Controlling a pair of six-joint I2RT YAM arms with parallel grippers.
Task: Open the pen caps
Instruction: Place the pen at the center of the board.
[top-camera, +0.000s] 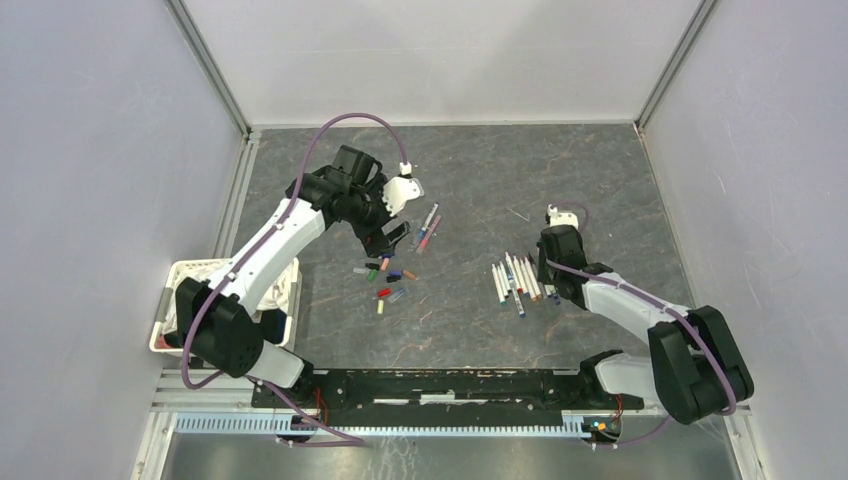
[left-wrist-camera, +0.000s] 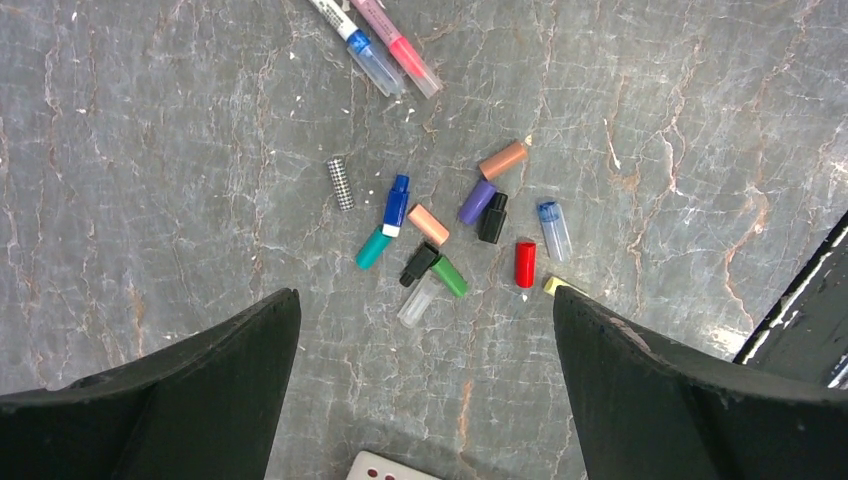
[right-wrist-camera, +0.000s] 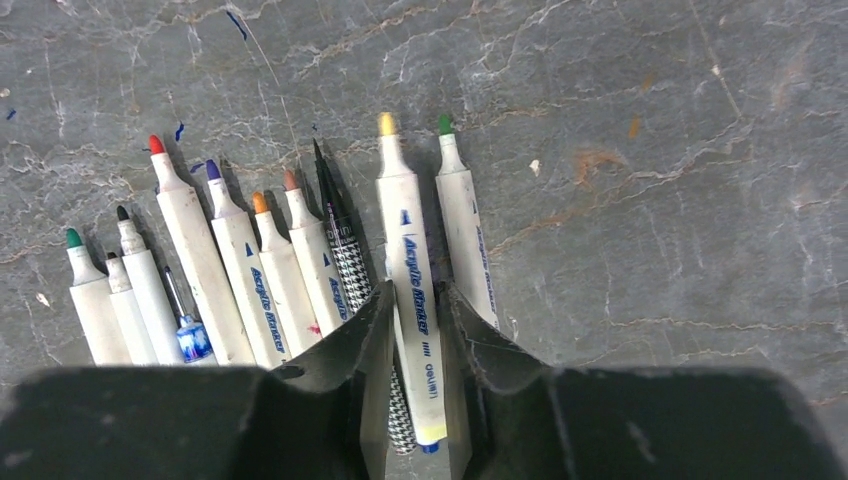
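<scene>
Several loose pen caps (top-camera: 388, 280) lie in a cluster left of centre. In the left wrist view they include a red cap (left-wrist-camera: 525, 264), a green cap (left-wrist-camera: 449, 276) and a blue-and-teal pair (left-wrist-camera: 385, 222). My left gripper (top-camera: 397, 237) hovers above them, open and empty (left-wrist-camera: 425, 300). Two capped pens (top-camera: 428, 226) lie just beyond the cluster (left-wrist-camera: 385, 50). A row of uncapped pens (top-camera: 518, 278) with white barrels lies at the right (right-wrist-camera: 230, 270). My right gripper (top-camera: 552, 285) is shut on the yellow-tipped pen (right-wrist-camera: 405, 220) in that row, gripper point (right-wrist-camera: 415, 300).
A white basket (top-camera: 180, 300) sits at the table's left edge beside the left arm. Grey walls enclose the table on three sides. A black rail (top-camera: 450, 385) runs along the near edge between the arm bases. A green-tipped pen (right-wrist-camera: 462, 230) lies right of the held one.
</scene>
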